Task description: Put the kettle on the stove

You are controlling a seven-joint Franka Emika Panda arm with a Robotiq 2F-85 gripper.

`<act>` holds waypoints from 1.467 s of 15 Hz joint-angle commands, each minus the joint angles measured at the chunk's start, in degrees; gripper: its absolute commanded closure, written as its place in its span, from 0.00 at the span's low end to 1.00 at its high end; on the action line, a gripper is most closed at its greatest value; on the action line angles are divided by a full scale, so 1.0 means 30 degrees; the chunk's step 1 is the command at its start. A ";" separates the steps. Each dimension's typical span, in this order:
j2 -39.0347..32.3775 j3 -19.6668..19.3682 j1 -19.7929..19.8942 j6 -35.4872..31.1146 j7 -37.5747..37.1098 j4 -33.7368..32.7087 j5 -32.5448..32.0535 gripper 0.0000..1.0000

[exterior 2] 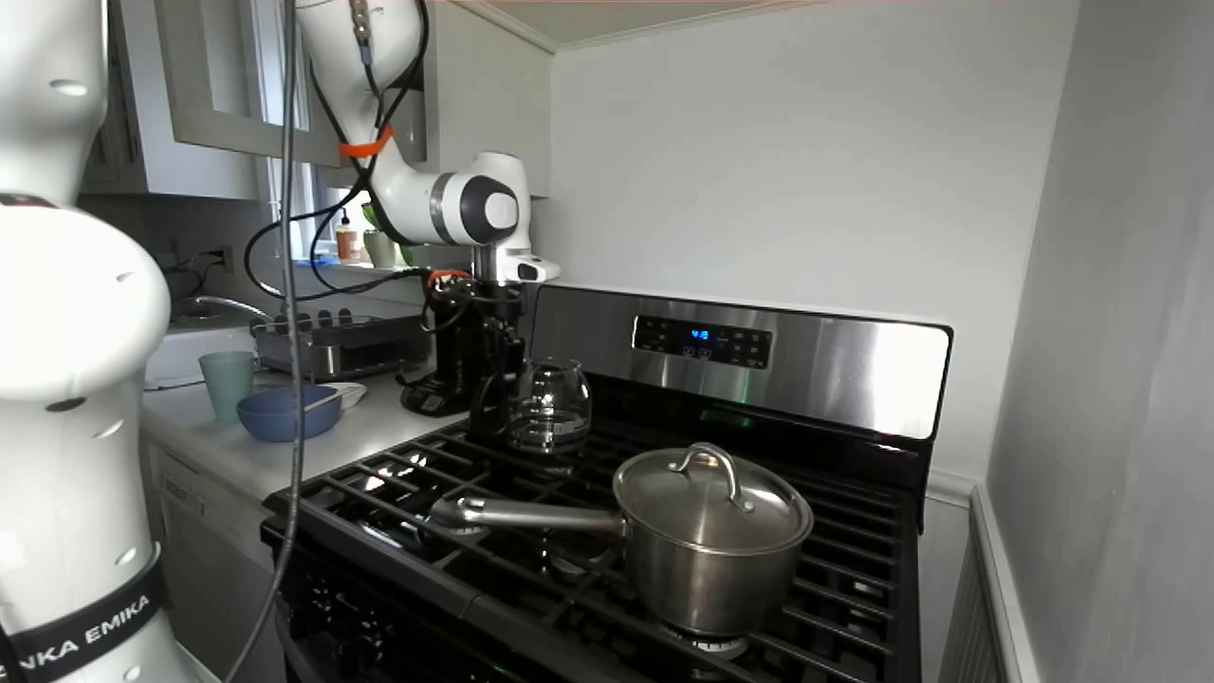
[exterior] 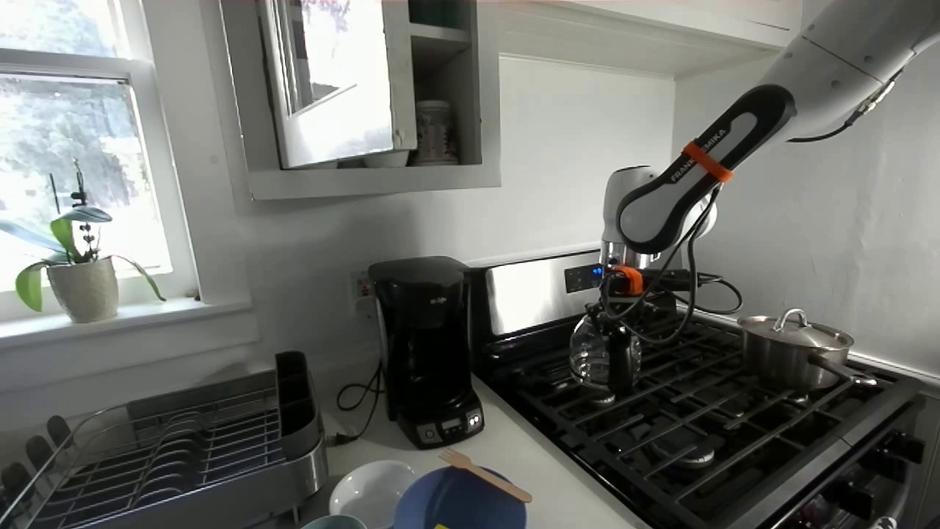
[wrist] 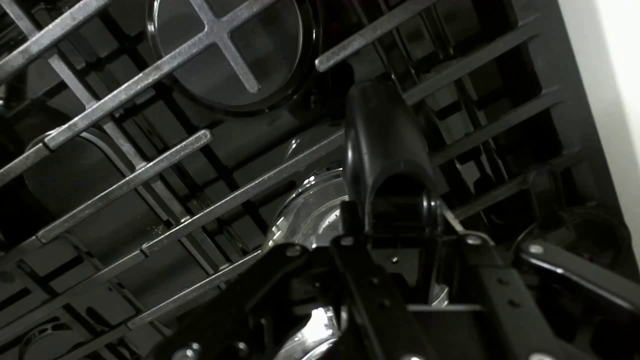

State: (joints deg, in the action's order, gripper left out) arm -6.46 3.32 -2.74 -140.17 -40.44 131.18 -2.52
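Observation:
The clear glass kettle [exterior: 585, 354] with its black handle is over the back burner on the coffee maker's side of the stove [exterior: 705, 433]. In an exterior view the kettle [exterior 2: 552, 417] is upright and stands over the stove's grates [exterior 2: 844, 493]; I cannot tell whether its base touches them. My gripper [exterior: 615, 317] points down at the kettle's handle, and in an exterior view the gripper [exterior 2: 503, 346] is above it. In the wrist view the gripper's fingers [wrist: 400, 220] sit on both sides of the kettle's handle [wrist: 382, 135] and appear shut on it. The kettle's glass is partly hidden.
A lidded steel pot [exterior: 793, 353] stands on the stove, its handle toward the front [exterior 2: 541, 514]. The black coffee maker [exterior: 426, 323] stands on the counter beside the stove. Bowls [exterior: 459, 503], a wooden fork [exterior: 488, 476] and a dish rack [exterior: 183, 441] are nearby.

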 commanded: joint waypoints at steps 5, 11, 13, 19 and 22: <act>-0.0789 -0.0453 -0.0563 -0.0159 -0.1057 -0.1155 -0.0292 0.92; -0.1161 -0.0561 -0.0646 -0.0123 -0.1439 -0.1525 -0.0214 0.92; -0.1166 -0.0546 -0.0656 0.0053 -0.1418 -0.1503 -0.0088 0.92; -0.0805 -0.0464 -0.0695 0.0715 -0.1269 -0.1309 0.0397 0.92; -0.0620 -0.0483 -0.0694 0.0929 -0.1344 -0.1138 0.0423 0.92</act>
State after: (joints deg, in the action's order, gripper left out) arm -8.94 2.46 -3.97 -139.37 -43.37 127.93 -2.33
